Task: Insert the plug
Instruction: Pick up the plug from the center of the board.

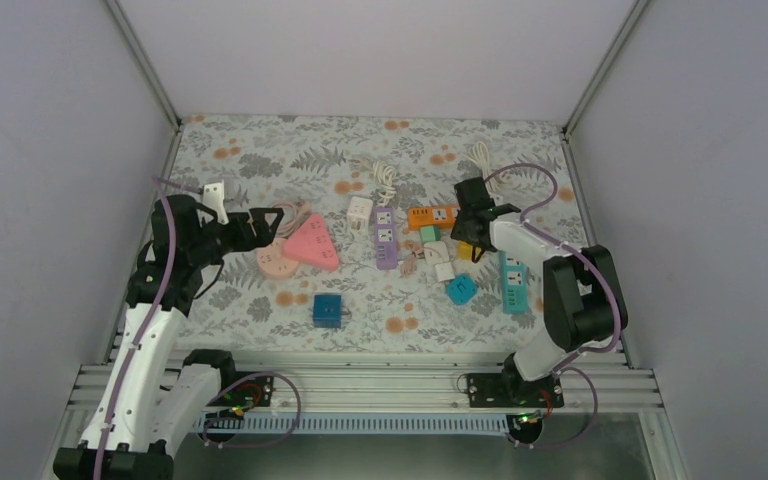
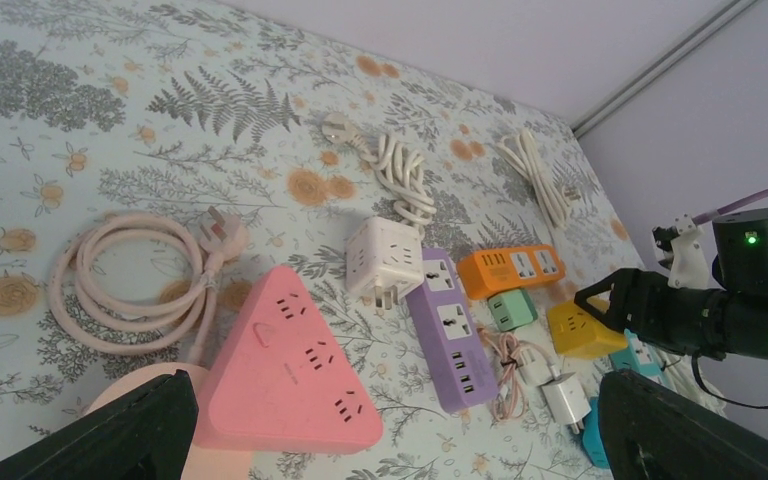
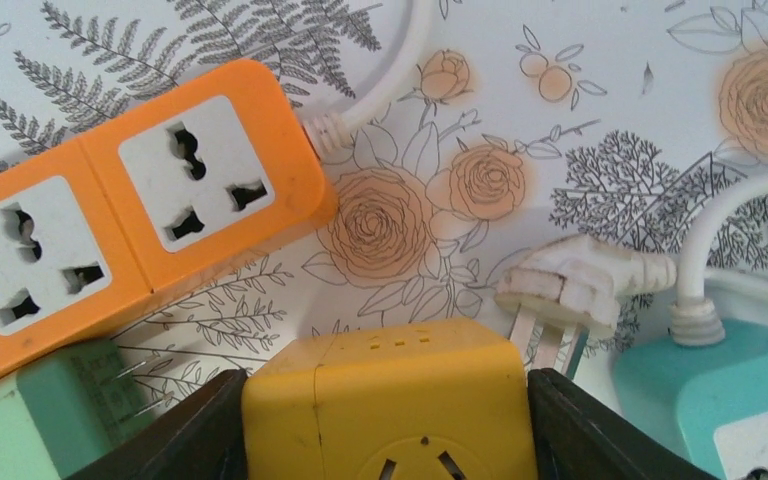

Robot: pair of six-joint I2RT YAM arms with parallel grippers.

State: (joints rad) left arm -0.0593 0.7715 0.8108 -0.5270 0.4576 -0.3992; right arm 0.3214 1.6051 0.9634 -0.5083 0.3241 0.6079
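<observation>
– Floral-printed surface (image 1: 260, 150) between plain pale walls, strewn with power strips and adapters; which piece is the plug?

– My judgement: the yellow cube adapter (image 3: 360, 380), right of middle, just near of the orange strip (image 3: 130, 210)'s right end; a green adapter (image 3: 50, 415) sits to its left, a white plug (image 3: 570, 285) and a teal strip (image 3: 730, 390) to its right; its own pins show in no view.

– How will it handle?

– Probably light, rigid moulded plastic; it should not give under pressure, but the faces look smooth and could slip. It is best taken on two opposite flat sides, square-on, so it cannot pivot when pressed into a socket; the pins would be the part to keep from knocking.

– And the right end effector (image 3: 388, 400)?

– It straddles that cube, partly closed; one finger (image 3: 190, 435) lies against the left face and the other against the right, with no gap showing; so it grips the cube, though how firmly I cannot say; whether the cube rests on the surface or is lifted I cannot tell either.

– The other arm?

– The left end effector (image 1: 272, 224) hangs at the left over the pink triangular strip (image 2: 290, 370); its jaws are spread fully, holding and touching nothing.
</observation>
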